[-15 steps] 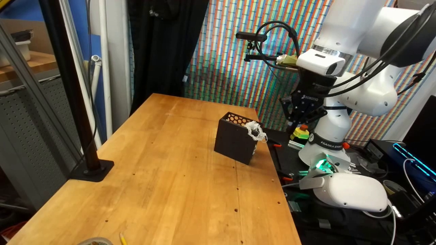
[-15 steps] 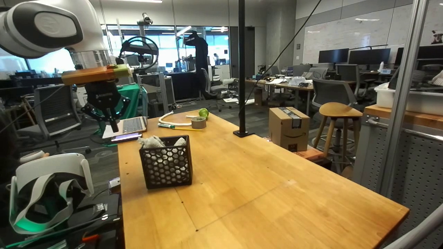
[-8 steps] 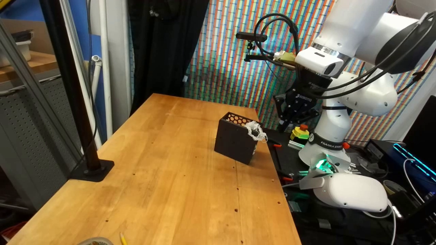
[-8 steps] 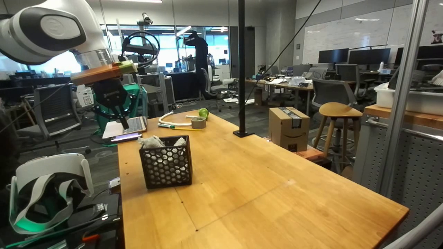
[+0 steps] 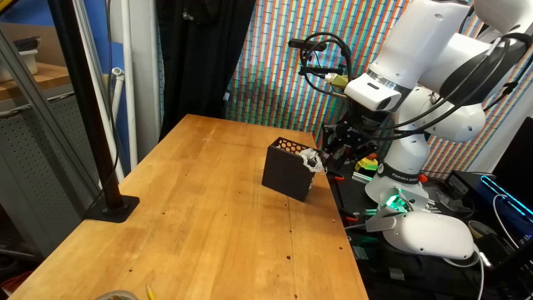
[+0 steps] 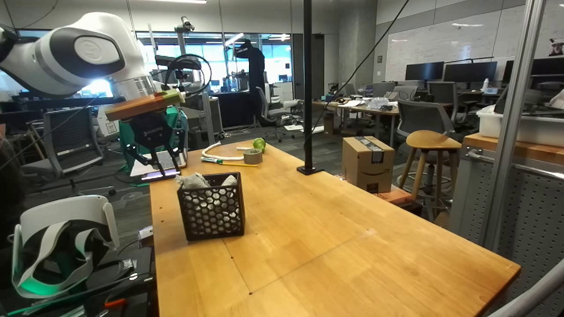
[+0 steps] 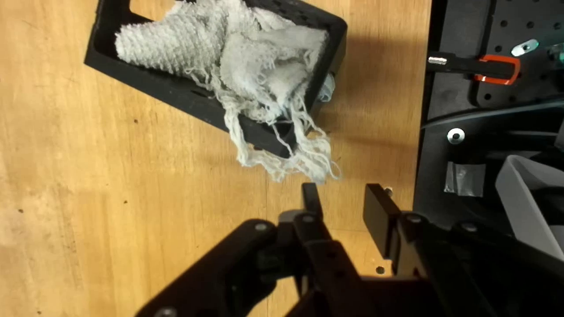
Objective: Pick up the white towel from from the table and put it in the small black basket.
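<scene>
"Wrist view: what is the condition of the gripper (image 7: 345, 207)?"

"The 2 fingers (image 7: 379, 215) stand parted by a modest gap, and wood grain is visible between the tips."

"Location of the white towel (image 7: 246, 57)?"

"Inside the small black basket (image 7: 172, 90), bunched along its length. The fringe (image 7: 315, 160) hangs over the rim at 1 corner, on the side toward the gripper. From this angle its loose ends lie just beside 1 fingertip (image 7: 312, 196); contact cannot be determined."

"Position of the basket?"

"Upright on the table (image 5: 216, 216), opening upward, near the edge on the robot's side. In an exterior view, the perforated wall (image 6: 211, 215) faces the camera, and pale cloth shows through the holes."

"Attitude of the arm (image 5: 420, 41)?"

"In both exterior views it extends toward the basket. The gripper points downward at a tilt, near the fringed corner."

"List the surrounding items."

"At the far end of the table in an exterior view: 1 tape roll (image 6: 253, 156), 1 yellow pencil (image 6: 240, 165), 1 white cord (image 6: 229, 158) and 1 green round object (image 6: 259, 144). 1 black post (image 6: 307, 110) stands at the long edge opposite the robot. 1 white headset (image 5: 433, 235) rests beside the table, near the robot base (image 5: 389, 192)."
</scene>
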Robot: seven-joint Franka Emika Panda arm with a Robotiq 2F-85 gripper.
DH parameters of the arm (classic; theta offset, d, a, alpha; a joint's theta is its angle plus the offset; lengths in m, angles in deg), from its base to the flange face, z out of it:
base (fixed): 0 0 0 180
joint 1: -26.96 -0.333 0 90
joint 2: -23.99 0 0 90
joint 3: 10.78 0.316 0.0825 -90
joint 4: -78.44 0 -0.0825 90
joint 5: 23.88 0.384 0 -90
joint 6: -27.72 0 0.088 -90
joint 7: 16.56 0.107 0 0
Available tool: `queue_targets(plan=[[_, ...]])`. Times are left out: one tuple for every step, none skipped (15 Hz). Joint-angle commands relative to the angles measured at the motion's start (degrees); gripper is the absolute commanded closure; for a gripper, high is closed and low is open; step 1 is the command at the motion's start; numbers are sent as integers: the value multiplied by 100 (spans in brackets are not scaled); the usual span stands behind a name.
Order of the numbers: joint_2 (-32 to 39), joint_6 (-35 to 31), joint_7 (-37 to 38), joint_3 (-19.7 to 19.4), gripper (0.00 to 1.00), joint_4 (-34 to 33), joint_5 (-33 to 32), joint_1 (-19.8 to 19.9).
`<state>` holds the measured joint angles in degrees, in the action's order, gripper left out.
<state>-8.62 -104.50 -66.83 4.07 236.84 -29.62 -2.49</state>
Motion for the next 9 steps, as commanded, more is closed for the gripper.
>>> queue_targets(plan=[[259, -272, 206, -26, 68, -11, -347, 154], [308, -305, 233, -33, 68, -10, -398, 183], [353, -336, 263, -39, 71, -10, -457, 215], [389, -360, 292, -46, 72, -10, -496, 242], [417, -390, 309, -52, 74, -10, -523, 262], [439, -411, 328, -57, 85, -10, -545, 283], [451, -416, 338, -63, 87, -10, -574, 301], [454, -414, 350, -74, 96, -10, -601, 313], [449, -413, 355, -90, 98, -10, -601, 322]])
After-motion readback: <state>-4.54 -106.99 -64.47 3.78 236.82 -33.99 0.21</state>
